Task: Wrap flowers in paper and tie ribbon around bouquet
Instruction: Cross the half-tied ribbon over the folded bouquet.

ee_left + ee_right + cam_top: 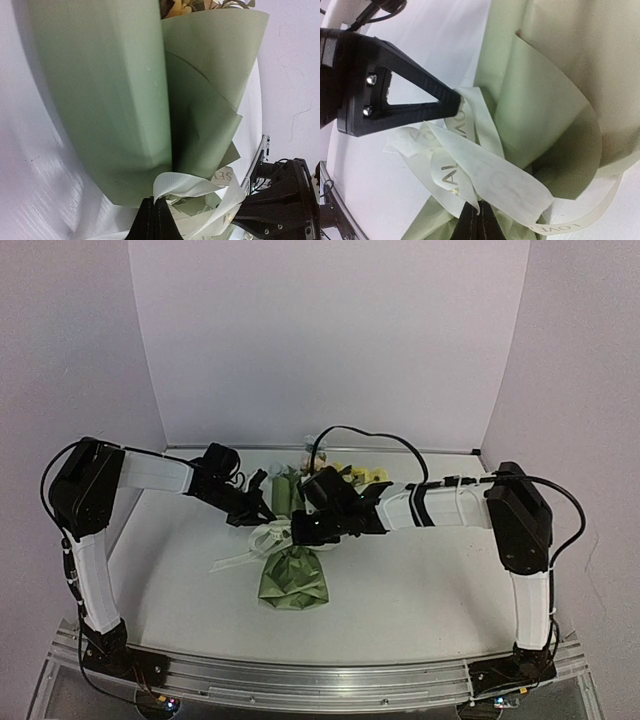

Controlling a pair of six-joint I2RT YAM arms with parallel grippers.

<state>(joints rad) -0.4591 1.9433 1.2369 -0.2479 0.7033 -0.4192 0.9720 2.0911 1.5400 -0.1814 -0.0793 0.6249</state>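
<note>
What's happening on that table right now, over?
Left gripper shut on ribbon. Right gripper shut on ribbon too. Bouquet lies wrapped, ribbon looped at its narrow waist. Nothing blocking.

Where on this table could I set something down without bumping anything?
Bare table lies right of the bouquet, up to the right arm. A narrower patch lies between the bouquet and the left arm. The middle is crowded: there the left gripper and right gripper pinch the ribbon.
</note>
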